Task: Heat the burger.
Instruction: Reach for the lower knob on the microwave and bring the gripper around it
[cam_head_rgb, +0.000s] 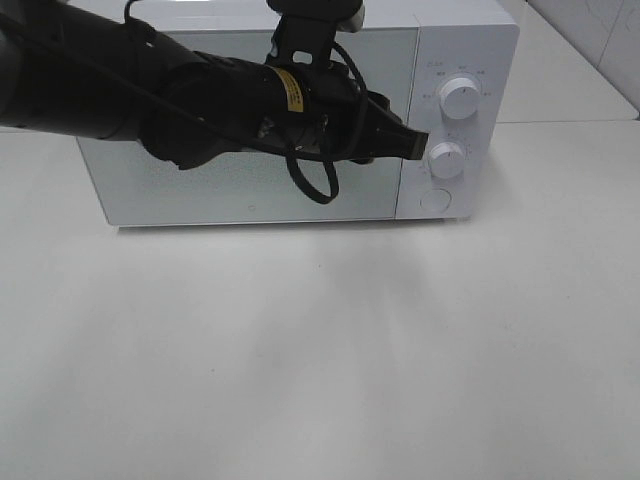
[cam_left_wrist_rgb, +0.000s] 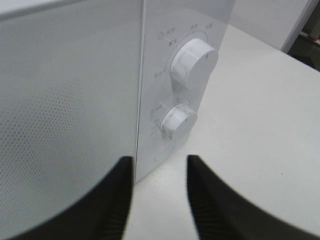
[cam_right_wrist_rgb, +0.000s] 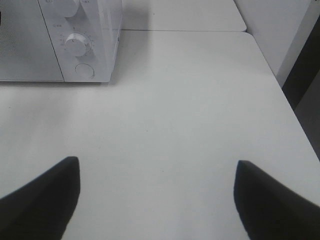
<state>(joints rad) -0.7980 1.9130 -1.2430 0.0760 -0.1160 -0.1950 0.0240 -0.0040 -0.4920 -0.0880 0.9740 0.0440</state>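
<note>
While the white counter (cam_head_rgb: 320, 350) fills most of the scene, a white microwave (cam_head_rgb: 250, 195) stands at its back with its door (cam_head_rgb: 180, 185) closed; the burger shows in no view. The black left arm (cam_head_rgb: 100, 85) reaches across the door. The left gripper (cam_left_wrist_rgb: 160, 172) points at the lower knob (cam_left_wrist_rgb: 176, 121), just short of it, its fingers (cam_left_wrist_rgb: 117, 200) apart around nothing. The right gripper (cam_right_wrist_rgb: 157, 195) hangs over the counter beside the microwave, its fingers (cam_right_wrist_rgb: 45, 195) wide apart. The upper knob (cam_left_wrist_rgb: 196, 62) sits above the lower one.
</note>
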